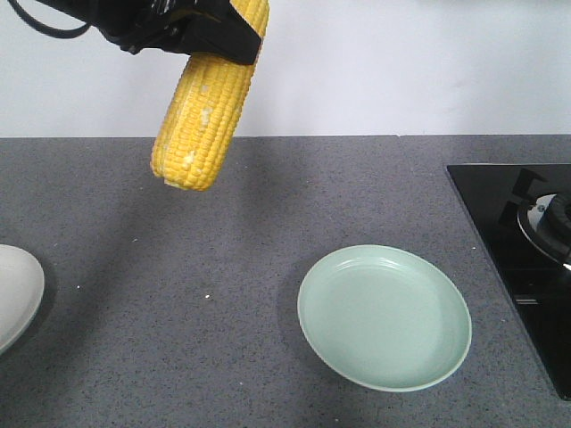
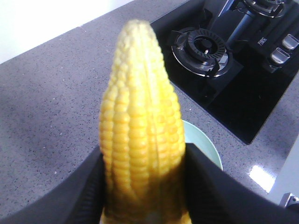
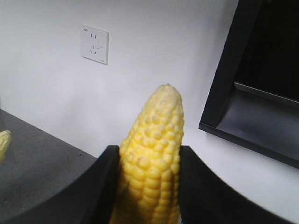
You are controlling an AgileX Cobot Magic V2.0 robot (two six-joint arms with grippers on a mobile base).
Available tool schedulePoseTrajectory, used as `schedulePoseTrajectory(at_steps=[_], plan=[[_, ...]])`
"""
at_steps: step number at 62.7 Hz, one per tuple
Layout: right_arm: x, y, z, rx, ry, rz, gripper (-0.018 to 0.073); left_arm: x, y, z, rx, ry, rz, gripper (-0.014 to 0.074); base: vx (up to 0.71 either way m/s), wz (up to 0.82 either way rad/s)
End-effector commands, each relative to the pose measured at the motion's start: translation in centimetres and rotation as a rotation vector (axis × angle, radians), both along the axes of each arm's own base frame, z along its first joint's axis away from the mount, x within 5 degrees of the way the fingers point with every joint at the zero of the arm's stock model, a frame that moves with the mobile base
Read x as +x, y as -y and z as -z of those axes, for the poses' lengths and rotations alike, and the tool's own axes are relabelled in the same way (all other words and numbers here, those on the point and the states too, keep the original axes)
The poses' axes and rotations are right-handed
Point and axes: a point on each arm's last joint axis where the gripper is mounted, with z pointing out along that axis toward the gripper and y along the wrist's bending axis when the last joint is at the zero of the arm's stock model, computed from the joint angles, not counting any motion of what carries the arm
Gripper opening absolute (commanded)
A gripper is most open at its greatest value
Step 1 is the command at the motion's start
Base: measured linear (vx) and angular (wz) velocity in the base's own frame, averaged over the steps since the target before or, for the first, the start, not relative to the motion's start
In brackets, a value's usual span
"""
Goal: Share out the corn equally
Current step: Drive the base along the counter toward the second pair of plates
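Note:
A bright yellow corn cob [image 1: 201, 116] hangs tilted high above the grey counter at the upper left, with my left gripper [image 1: 234, 36] shut on its upper end. In the left wrist view that corn cob [image 2: 140, 93] fills the gap between the black fingers of the left gripper [image 2: 144, 151]. Part of the empty pale green plate [image 2: 203, 142] shows just behind it. My right gripper [image 3: 148, 149] is shut on a second corn cob [image 3: 156, 126] that points up toward the white wall. It is outside the front view. A sliver of another cob [image 3: 3, 142] shows at the left edge.
The pale green plate [image 1: 384, 321] lies on the counter right of centre. A white plate [image 1: 13, 290] pokes in at the left edge. A black gas hob [image 1: 517, 232] with a burner [image 2: 201, 46] takes up the right side. A wall socket [image 3: 94, 44] and a black hood [image 3: 252, 70] are ahead of the right arm.

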Motion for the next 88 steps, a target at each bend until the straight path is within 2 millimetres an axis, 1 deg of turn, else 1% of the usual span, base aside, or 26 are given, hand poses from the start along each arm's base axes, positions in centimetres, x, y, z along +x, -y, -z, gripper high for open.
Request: schedulePoseTrajectory(at_steps=[1, 88], plan=[[-1.08, -0.39, -0.69, 0.004, 0.039, -0.016, -0.0004, -1.45, -0.36, -2.38, -0.085, 0.082, 0.0, -0.0007, -0.01, -0.05], [-1.08, -0.39, -0.69, 0.004, 0.039, -0.016, -0.0004, -1.45, -0.36, -2.38, -0.085, 0.082, 0.0, -0.0007, 0.0, 0.0]])
